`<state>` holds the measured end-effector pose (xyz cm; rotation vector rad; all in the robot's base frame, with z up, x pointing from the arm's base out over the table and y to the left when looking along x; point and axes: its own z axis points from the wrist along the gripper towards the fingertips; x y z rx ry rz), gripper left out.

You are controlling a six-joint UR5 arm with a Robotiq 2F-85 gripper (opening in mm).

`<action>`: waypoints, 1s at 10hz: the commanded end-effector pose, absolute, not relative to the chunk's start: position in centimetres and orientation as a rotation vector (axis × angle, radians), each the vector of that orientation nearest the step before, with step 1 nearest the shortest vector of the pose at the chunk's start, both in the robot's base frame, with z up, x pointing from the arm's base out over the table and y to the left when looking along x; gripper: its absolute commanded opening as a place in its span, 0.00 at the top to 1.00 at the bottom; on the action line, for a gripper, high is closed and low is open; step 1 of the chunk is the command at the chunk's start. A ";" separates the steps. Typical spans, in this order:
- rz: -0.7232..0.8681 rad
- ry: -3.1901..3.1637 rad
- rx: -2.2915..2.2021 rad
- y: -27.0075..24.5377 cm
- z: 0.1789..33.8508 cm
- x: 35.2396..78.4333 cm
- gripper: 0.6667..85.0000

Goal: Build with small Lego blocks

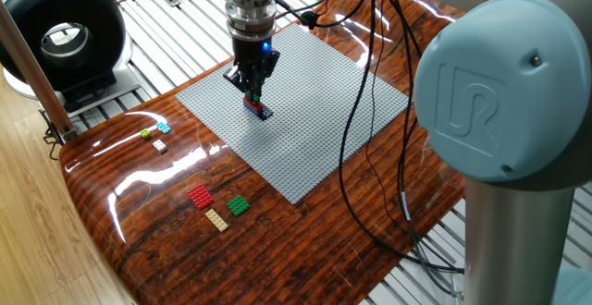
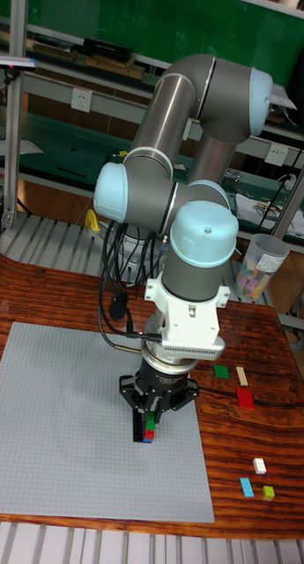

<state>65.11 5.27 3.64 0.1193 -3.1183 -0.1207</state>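
Pretty bright and even overhead light, with white glare streaks on the glossy wooden table point(image 1: 139, 157), everything reasonably sharp.
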 end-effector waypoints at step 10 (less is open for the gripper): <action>-0.144 -3.137 0.129 5.5 3.0 66.1 0.99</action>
